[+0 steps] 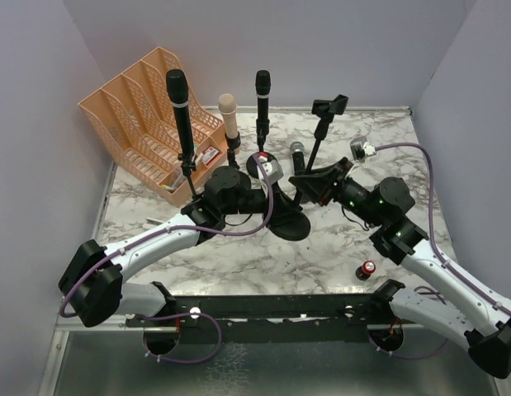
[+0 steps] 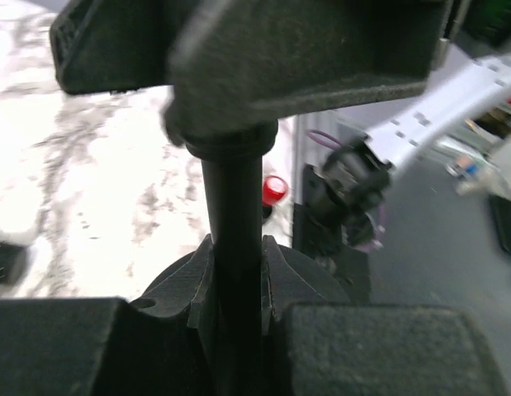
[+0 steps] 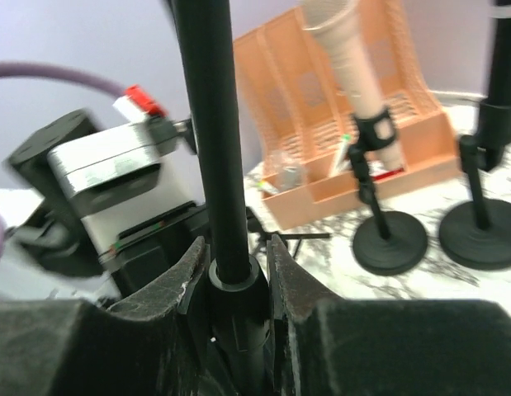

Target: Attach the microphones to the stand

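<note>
A marbled counter [image 1: 321,247] filled the middle of the overhead view, and both arms were reached across it from the lower edge toward the centre. A peach file rack [image 1: 131,115] was set in the upper left.

Just right of centre, a stand with an empty clip [image 1: 329,107] at its top was seen, its round base [image 1: 288,224] lying at the centre. Its black pole [image 3: 212,124] was gripped by the right jaws, which were closed at a collar on it. The left jaws were drawn in against a black pole as well, just below a collar. It appeared to be the same pole, held lower down.

Three of the microphones were held upright in clips on other stands along the upper centre. A tall black microphone [image 1: 179,103] was placed beside the rack, a peach-pink microphone [image 1: 229,114] to its right, and a second black microphone [image 1: 262,92] further right. The grey mesh head of the silver-headed microphone [image 1: 297,151] was seen at centre, just above the two sets of jaws. Its body was lying on the counter just beyond them.

A small red-topped battery [image 1: 367,270] was stood on the counter at lower right, beside the right arm.
</note>
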Tool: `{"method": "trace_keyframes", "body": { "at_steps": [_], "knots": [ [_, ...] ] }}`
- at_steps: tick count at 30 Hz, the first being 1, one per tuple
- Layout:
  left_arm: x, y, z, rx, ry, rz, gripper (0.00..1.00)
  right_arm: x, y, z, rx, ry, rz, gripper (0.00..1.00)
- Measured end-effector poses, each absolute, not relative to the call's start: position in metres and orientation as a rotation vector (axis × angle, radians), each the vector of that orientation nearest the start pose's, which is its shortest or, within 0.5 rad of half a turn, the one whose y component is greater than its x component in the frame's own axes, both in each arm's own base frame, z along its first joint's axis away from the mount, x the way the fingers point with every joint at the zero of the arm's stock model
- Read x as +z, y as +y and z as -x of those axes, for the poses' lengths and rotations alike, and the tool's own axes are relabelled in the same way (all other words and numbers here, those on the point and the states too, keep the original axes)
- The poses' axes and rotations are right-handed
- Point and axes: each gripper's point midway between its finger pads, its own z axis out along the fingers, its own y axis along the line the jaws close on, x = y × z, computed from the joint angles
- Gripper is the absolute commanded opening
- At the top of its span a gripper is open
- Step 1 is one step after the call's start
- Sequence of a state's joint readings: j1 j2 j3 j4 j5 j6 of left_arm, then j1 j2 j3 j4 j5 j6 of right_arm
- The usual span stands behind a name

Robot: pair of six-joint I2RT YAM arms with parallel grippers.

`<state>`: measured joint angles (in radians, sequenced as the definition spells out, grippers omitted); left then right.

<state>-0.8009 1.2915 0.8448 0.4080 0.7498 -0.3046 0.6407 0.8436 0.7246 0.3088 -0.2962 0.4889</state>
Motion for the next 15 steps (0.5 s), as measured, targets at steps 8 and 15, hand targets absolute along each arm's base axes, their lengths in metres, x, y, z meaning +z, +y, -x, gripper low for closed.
{"method": "trace_keyframes", "body": {
  "at_steps": [8, 15],
  "knots": [
    [0.252, -0.364, -0.225, -1.200, 1.626, -0.788, 0.00, 0.323, 0.243, -0.283, 0.878, 1.688, 0.008, 0.01],
    [0.234, -0.362, -0.247, -1.118, 1.684, -0.724, 0.00, 0.308, 0.242, -0.300, 0.772, 1.756, -0.007, 0.63]
  ]
}}
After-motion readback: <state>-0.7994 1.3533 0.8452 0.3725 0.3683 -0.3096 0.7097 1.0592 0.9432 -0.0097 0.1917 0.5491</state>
